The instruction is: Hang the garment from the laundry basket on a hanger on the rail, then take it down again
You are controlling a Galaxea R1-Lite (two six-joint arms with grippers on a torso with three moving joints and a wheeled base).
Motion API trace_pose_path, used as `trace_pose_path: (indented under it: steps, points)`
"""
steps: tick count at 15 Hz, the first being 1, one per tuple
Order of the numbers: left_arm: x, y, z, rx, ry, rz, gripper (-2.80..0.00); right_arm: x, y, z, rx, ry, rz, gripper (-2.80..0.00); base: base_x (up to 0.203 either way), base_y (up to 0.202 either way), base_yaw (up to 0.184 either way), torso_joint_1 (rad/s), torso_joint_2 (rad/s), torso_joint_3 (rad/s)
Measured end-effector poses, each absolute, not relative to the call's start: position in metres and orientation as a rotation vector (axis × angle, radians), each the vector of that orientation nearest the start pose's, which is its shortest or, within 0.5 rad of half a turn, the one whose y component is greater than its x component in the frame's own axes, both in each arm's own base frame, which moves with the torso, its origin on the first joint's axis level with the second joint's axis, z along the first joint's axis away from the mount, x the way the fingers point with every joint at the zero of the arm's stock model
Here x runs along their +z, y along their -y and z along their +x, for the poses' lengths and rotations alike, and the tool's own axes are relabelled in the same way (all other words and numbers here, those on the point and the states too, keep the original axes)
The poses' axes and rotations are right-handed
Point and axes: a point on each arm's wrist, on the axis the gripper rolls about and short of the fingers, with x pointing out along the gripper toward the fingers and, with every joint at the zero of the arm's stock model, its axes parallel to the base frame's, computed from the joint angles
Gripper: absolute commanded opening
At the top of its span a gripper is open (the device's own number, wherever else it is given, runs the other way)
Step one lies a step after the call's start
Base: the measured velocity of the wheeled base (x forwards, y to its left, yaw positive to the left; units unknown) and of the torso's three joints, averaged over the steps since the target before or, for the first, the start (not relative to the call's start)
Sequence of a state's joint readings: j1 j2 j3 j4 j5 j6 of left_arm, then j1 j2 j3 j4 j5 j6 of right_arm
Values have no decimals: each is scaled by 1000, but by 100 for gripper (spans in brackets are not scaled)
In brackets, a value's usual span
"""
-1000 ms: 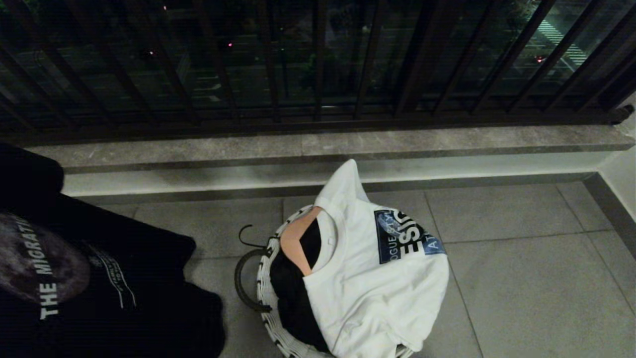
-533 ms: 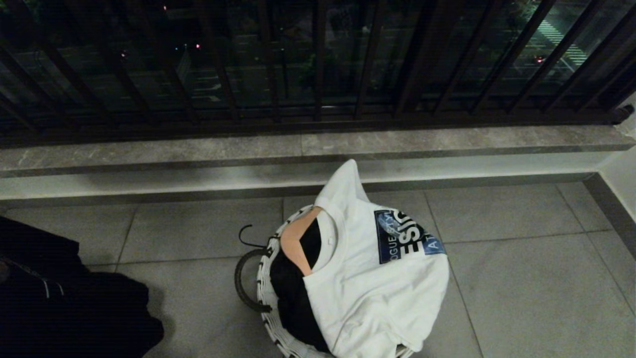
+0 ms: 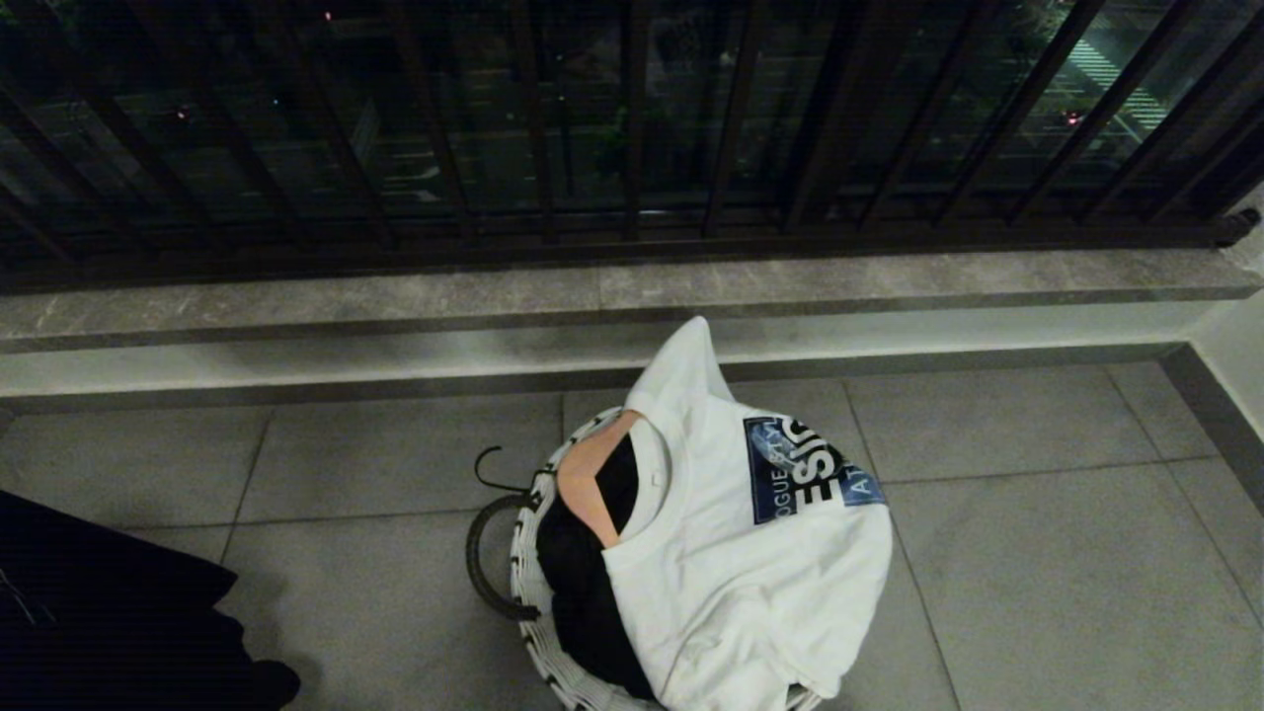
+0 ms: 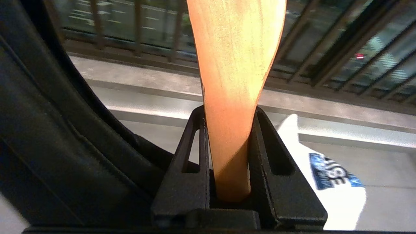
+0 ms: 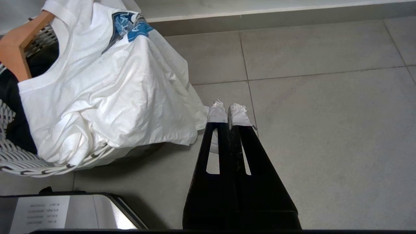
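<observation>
Your left gripper (image 4: 229, 182) has its jaws clenched on a wooden hanger (image 4: 234, 81) with the black garment (image 3: 109, 622) (lower left of the head view). The right gripper (image 5: 229, 113) is closed and empty beside the laundry basket (image 3: 533, 592). The shirt may slip off if you swing fast.

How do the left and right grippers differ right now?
The left gripper is clamped on a wooden hanger, with a black garment hanging beside it; the right gripper is shut on nothing. The left is raised facing the window grille; the right points down at the floor tiles beside the laundry basket. Both have black slotted fingers.
</observation>
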State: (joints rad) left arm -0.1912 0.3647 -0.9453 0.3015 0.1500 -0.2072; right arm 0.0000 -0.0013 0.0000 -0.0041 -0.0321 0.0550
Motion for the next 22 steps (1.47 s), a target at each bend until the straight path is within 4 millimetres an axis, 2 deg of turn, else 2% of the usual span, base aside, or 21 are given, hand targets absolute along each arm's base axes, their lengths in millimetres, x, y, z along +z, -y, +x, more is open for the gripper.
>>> trace_pose_path:
  steps: [4,12,22]
  points:
    - [283,-12,-67,-2,224,-232,-280,76,1,-23,-32,6,55,-280,0,0,0,0,0,0]
    - [275,-12,-64,31,178,-199,-280,76,1,-23,-32,6,55,-280,0,0,0,0,0,0]
    - [282,-14,-65,9,189,-202,-280,76,1,-23,-32,6,55,-280,0,0,0,1,1,14]
